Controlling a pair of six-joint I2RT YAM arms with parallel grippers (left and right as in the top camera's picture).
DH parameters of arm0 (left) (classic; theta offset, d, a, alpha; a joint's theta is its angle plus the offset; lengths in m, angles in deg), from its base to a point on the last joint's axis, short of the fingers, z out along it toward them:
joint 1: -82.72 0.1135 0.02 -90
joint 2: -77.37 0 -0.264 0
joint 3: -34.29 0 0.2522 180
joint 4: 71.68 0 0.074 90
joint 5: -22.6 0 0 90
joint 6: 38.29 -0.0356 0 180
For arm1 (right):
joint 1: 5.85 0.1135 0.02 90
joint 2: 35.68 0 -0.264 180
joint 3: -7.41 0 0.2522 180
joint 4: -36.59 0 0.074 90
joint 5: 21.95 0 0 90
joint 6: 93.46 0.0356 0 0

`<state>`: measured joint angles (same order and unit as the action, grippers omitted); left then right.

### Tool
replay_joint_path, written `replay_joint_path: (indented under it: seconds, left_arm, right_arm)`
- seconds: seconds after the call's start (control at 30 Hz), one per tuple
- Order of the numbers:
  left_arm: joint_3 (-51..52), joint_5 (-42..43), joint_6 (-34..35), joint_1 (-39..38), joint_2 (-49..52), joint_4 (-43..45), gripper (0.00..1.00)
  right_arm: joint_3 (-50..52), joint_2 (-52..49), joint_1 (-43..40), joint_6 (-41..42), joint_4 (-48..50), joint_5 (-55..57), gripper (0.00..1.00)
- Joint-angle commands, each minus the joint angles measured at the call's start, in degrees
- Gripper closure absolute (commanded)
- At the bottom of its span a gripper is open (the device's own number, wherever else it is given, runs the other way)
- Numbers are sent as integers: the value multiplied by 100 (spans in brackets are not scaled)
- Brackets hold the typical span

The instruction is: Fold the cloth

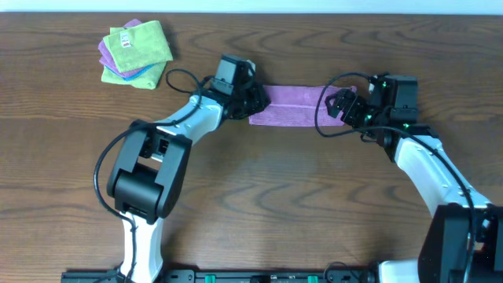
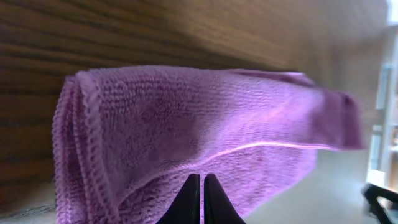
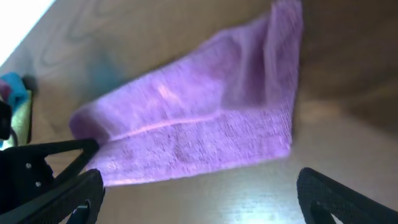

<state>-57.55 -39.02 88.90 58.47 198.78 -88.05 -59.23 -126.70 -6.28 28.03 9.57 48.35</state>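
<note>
The purple cloth lies folded into a long narrow strip at the back middle of the wooden table. My left gripper is at its left end. In the left wrist view its fingertips are shut together over the cloth, with no fabric visibly between them. My right gripper is at the cloth's right end. In the right wrist view its fingers are wide open and empty, just short of the cloth's near edge.
A stack of folded cloths, green on top with purple and blue below, lies at the back left. The table's back edge runs well behind the purple cloth. Bare wood lies between the two arms.
</note>
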Motion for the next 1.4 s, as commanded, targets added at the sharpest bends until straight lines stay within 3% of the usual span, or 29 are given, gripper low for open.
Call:
replay_joint_path:
  seconds: [0.0, 0.23, 0.9, 1.1, 1.27, 1.33, 1.37]
  left_arm:
    - [-94, -883, -365, -153, 42, -85, 94]
    - [-94, -1987, -643, -404, 50, -109, 95]
    - [-94, -2133, -680, -404, 184, -358, 94]
    - [-94, -2133, -678, -404, 184, -452, 95]
    - [-94, -2133, -678, -398, 184, -557, 94]
    - [-94, -2133, -678, -387, 184, -592, 94]
    - [-94, -2133, -680, -382, 184, -601, 94]
  right_arm:
    - [-50, 9, 20, 280, -98, -24, 1]
    - [302, -326, 7, 691, 197, -4, 1]
    - [457, -1777, 118, 1222, 2052, 236, 2]
    - [457, -2350, 380, 1222, 2861, 236, 34]
    - [457, -2437, 542, 887, 3285, 341, 73]
    - [452, -2428, 560, 612, 3484, 339, 96]
    - [452, -2409, 546, 608, 3497, 339, 99]
